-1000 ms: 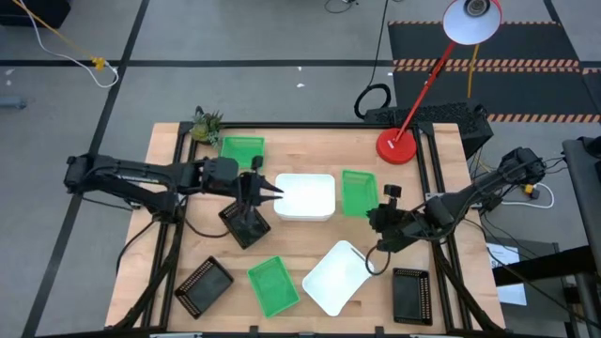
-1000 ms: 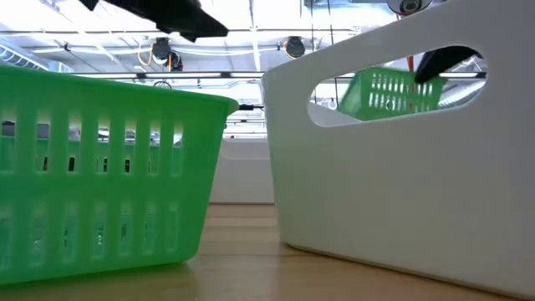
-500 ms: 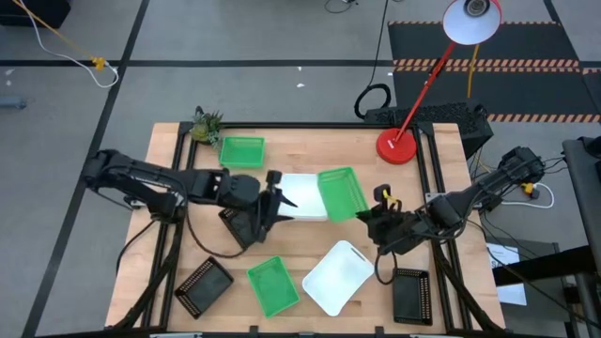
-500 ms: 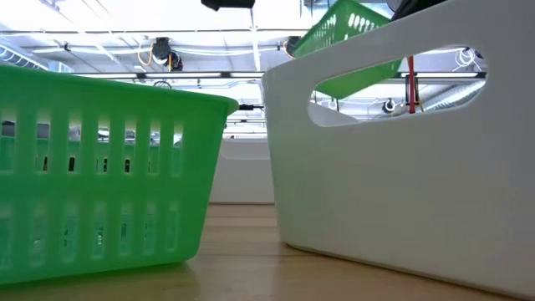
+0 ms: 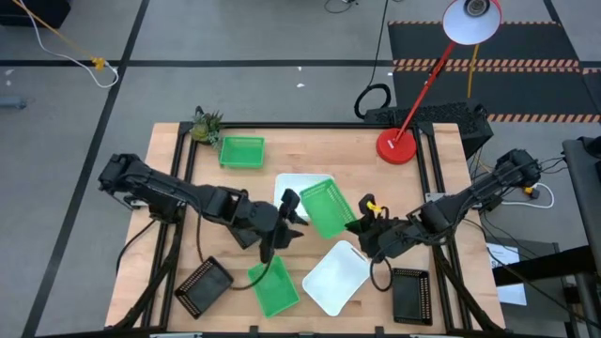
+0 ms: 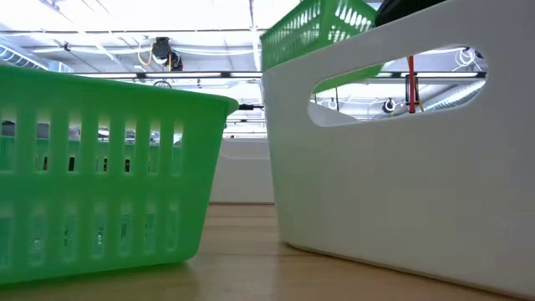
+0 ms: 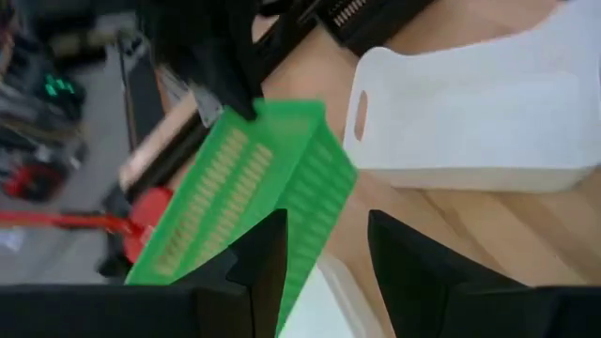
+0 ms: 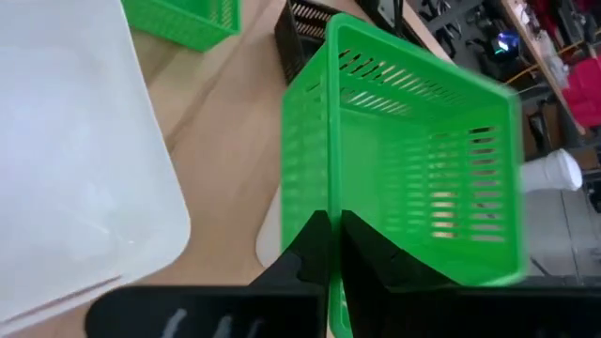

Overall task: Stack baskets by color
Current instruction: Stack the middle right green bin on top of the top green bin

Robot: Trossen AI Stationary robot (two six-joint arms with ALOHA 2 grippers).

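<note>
Right claw is clamped on the wall of a bright green slotted plastic basket, holding it tilted above the white basket mid-table. Left claw sits right beside it, fingers apart, holding nothing.

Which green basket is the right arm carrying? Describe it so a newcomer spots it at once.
From the red lamp base at the table's far edge, look toward the table's middle. There a green basket hangs tilted over a white basket, its wall pinched in the right claw. The other two green baskets lie flat on the wood.
</note>
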